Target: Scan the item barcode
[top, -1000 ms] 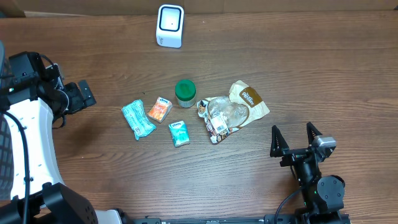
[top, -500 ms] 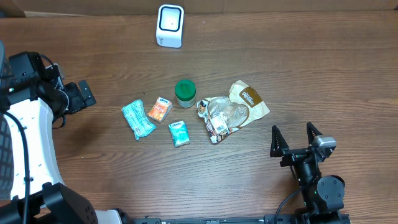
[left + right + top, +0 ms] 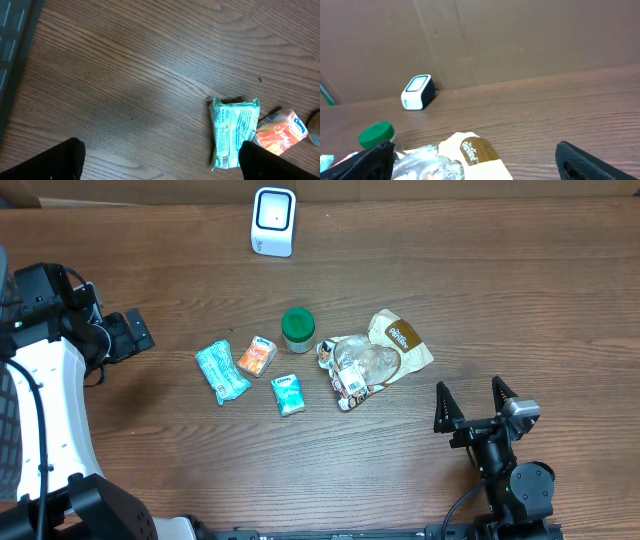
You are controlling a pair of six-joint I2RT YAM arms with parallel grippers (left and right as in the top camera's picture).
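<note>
I worked at what looked like a robot test bench laid out as a shop checkout. The table (image 3: 520,300) was dark wood grain, backed by a bare brown cardboard wall (image 3: 520,40). A small white barcode scanner (image 3: 273,221) sat at the far edge. Packaged goods lay mid-table: a teal packet (image 3: 221,371), an orange tissue pack (image 3: 256,356), a teal tissue pack (image 3: 288,394), a green-lidded jar (image 3: 298,329) and a brown snack bag (image 3: 400,337). My left arm (image 3: 45,410) and right arm (image 3: 505,460) stood at the table's edges.
</note>
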